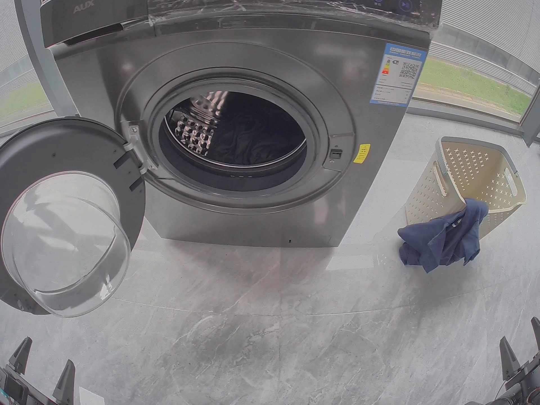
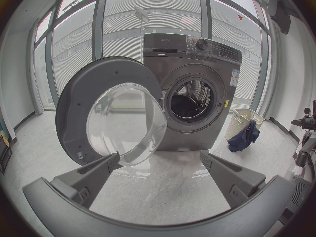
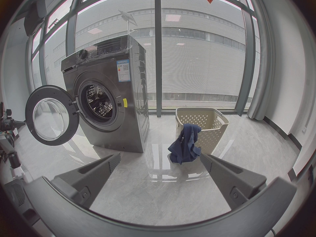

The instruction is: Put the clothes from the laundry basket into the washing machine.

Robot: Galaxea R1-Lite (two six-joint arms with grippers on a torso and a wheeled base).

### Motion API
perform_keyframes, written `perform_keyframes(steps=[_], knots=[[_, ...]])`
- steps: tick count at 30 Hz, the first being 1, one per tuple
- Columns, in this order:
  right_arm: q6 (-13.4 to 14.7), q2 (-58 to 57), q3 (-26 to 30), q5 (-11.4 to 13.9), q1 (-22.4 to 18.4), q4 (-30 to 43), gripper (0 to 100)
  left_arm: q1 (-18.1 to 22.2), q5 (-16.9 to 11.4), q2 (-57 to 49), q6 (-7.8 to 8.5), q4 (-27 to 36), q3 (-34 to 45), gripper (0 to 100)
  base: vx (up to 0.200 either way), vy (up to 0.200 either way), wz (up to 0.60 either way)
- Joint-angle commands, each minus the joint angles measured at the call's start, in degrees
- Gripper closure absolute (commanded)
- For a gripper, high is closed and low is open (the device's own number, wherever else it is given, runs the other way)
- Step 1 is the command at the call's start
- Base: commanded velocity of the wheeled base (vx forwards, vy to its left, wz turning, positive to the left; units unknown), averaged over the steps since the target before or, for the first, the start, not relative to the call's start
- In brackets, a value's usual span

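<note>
A grey front-loading washing machine (image 1: 236,142) stands ahead with its round door (image 1: 64,215) swung open to the left. Dark clothes (image 1: 253,136) lie inside the drum. To its right stands a cream laundry basket (image 1: 478,181), and a dark blue garment (image 1: 444,237) hangs over its front rim onto the floor. The basket (image 3: 202,124) and blue garment (image 3: 186,144) lie ahead of my right gripper (image 3: 159,157), which is open and holds nothing. My left gripper (image 2: 159,155) is open too, low and facing the open door (image 2: 108,112) and the drum (image 2: 191,99).
Grey marble floor (image 1: 270,333) spreads between me and the machine. Tall windows (image 3: 197,50) run behind the machine and basket. The open door juts out over the floor on the left.
</note>
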Motion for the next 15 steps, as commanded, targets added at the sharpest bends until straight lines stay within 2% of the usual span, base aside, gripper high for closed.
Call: perform_keyframes(steps=[1, 3, 4, 13, 15], knots=[[0.1, -0.7, 0.9, 0.0, 0.0, 0.0, 0, 0.0, 0.0, -0.7, -0.04, 0.0, 0.7, 0, 0.000, 0.000, -0.60], [0.1, -0.7, 0.9, 0.0, -0.1, 0.0, 0, 0.0, 0.0, -0.7, 0.13, -0.1, 0.7, 0, 0.000, 0.000, -0.60], [0.1, -0.7, 0.9, 0.0, 0.0, 0.0, 0, 0.0, 0.0, -0.7, 0.22, -0.1, 0.7, 0, 0.000, 0.000, 0.00], [0.0, -0.7, 0.9, 0.0, 0.0, 0.0, 0, 0.0, 0.0, -0.7, -0.04, -0.1, 0.7, 0, 0.000, -0.200, 0.00], [0.0, -0.7, 0.9, 0.0, 0.0, 0.0, 0, 0.0, 0.0, -0.7, -0.04, -0.1, 0.7, 0, 0.000, 0.000, 0.00]])
